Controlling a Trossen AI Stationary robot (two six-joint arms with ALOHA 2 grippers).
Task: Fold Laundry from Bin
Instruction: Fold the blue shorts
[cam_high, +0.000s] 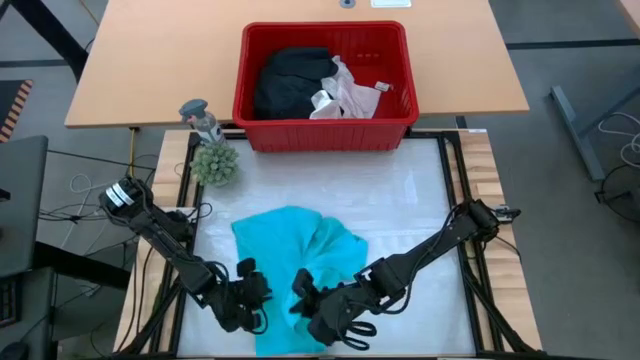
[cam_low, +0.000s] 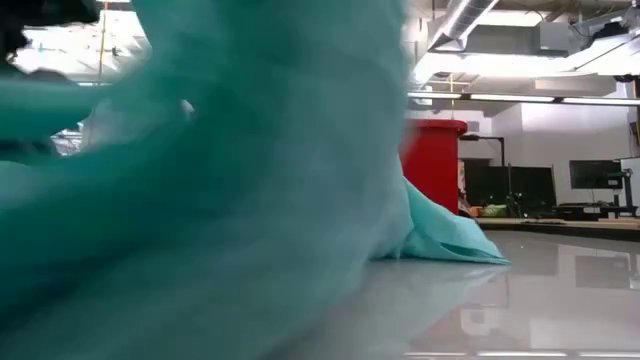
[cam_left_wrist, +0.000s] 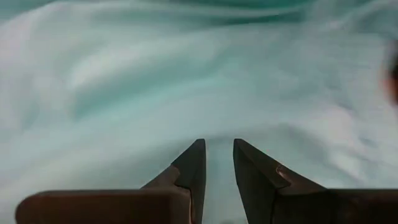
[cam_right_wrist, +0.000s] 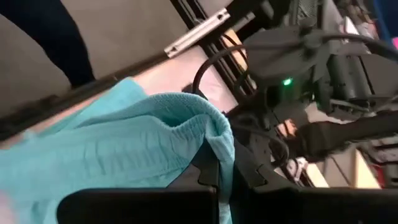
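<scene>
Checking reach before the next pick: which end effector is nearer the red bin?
Neither clearly. The left end effector and right end effector both sit at the teal garment by the table's near edge, far from the bin.

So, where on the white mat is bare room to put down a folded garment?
Free: the strip between the red bin and the teal garment, and the mat's right part above the right arm. Crowded: the near edge, where the left gripper and right gripper meet the garment.
</scene>
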